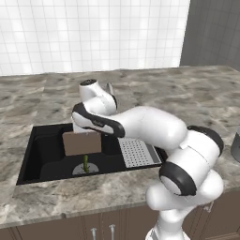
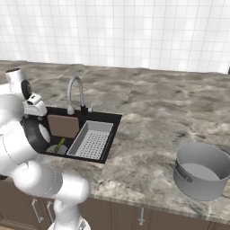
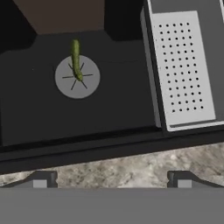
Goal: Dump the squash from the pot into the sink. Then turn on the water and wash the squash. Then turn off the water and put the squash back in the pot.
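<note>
From my remote station, the left base view gives me a marbled grey-brown tabletop (image 1: 187, 93) backed by a white tiled wall (image 1: 93, 33). Set into it is the black sink (image 1: 42, 154), with a round grey drain (image 1: 84, 169) on its floor. The squash (image 1: 86, 162) lies over that drain. A brown board (image 1: 82, 143) stands in the basin just behind it. A grey perforated strainer tray (image 1: 138, 152) occupies the sink's right side. My white arm (image 1: 154, 129) reaches across above the basin. A grey vessel edge (image 1: 236, 147) shows at the far right.
</note>
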Robot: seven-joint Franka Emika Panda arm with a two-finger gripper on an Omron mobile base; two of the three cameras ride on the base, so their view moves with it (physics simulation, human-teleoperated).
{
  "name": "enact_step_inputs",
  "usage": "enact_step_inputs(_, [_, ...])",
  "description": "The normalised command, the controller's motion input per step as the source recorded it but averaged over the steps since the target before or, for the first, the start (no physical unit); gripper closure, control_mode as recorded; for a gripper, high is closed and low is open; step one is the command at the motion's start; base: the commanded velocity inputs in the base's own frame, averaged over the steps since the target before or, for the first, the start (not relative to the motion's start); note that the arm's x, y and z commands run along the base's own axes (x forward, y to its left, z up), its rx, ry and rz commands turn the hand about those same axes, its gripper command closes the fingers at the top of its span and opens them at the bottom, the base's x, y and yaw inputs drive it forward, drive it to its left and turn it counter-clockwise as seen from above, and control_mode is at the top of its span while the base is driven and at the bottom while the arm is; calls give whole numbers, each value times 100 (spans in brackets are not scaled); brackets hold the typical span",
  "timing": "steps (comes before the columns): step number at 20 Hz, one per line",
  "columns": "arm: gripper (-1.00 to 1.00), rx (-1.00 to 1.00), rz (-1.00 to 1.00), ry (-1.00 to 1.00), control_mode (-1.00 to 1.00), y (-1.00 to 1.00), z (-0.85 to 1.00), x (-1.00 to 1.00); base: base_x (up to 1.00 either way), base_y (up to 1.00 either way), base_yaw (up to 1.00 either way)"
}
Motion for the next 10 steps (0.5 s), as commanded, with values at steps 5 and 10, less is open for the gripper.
enact_step_inputs(5, [-100,-9,-1,8,-100,45,-61,40,0,0,0])
enact_step_inputs(10, [-100,-3,-4,6,-100,21,-65,46,0,0,0])
